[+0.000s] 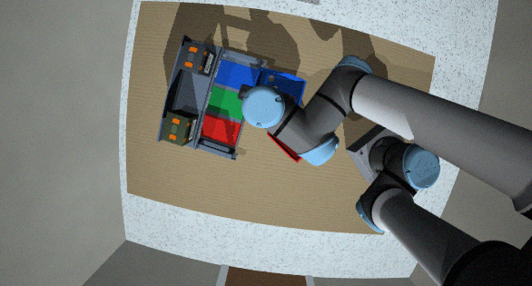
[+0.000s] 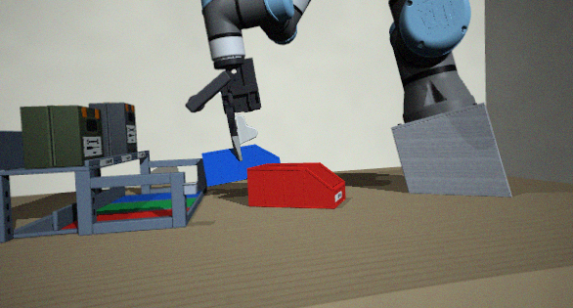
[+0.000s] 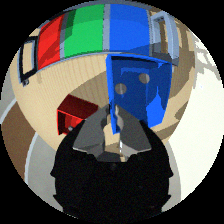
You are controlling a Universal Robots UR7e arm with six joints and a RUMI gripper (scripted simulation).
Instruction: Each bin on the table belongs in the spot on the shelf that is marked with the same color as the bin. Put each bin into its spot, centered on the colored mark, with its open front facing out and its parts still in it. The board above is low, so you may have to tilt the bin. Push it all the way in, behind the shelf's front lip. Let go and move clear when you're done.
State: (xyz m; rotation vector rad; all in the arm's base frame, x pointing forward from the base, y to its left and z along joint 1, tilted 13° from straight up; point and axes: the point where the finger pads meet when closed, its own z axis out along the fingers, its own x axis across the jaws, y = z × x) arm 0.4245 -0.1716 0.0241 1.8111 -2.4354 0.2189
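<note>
The blue bin (image 1: 295, 85) (image 2: 220, 167) (image 3: 156, 97) hangs just in front of the shelf by the blue mark (image 1: 237, 74) (image 3: 129, 31). In the exterior view its shelf-side end is tipped down. Two round grey parts (image 3: 120, 88) (image 3: 144, 78) lie in it. My gripper (image 2: 239, 156) (image 3: 112, 104) is shut on its side wall; the arm hides the fingers in the top view. The red bin (image 2: 279, 188) (image 3: 77, 106) stands on the table, mostly under the arm in the top view. The red mark (image 1: 221, 130) (image 3: 50, 42) on the shelf is bare.
The green mark (image 1: 225, 103) (image 3: 83, 35) lies between the other two. The upper board bears a green box (image 1: 181, 128) (image 2: 61, 137) and a grey box (image 1: 196, 58) (image 2: 113, 129). Shelf side rails (image 1: 242, 59) (image 2: 137, 180) flank the marks. The robot's base block (image 2: 455, 156) stands to the right.
</note>
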